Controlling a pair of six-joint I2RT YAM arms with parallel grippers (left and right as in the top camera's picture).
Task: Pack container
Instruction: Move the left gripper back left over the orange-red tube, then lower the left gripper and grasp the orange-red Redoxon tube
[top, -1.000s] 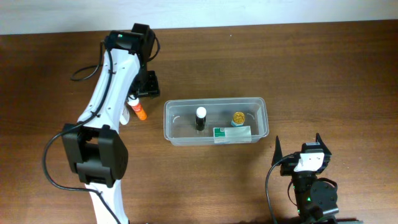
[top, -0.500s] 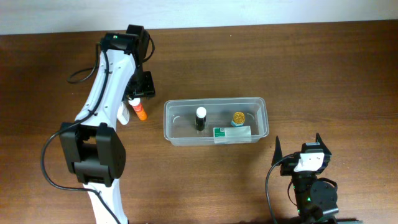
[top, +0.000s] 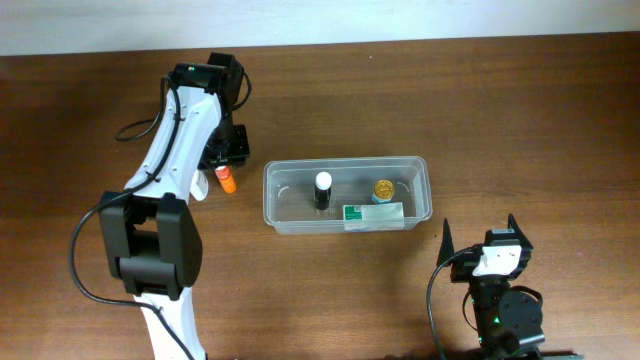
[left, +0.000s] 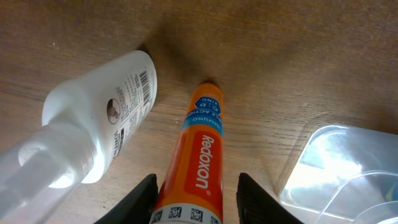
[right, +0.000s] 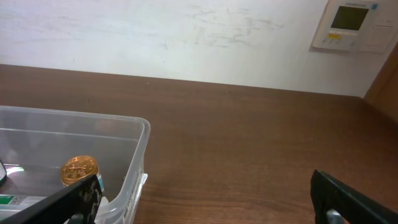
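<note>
From overhead, the clear rectangular plastic container (top: 346, 195) sits mid-table, with the left gripper (top: 225, 162) over a slim orange tube (top: 227, 180) just off its left end. At the left wrist, the jaws stand parted astride that tube (a white plastic bottle (left: 106, 112) lies alongside). At the right wrist, the right gripper (right: 205, 199) gapes wide on nothing, near the container's corner.

The orange tube (left: 199, 155) and white bottle (left: 106, 112) run off-frame.
</note>
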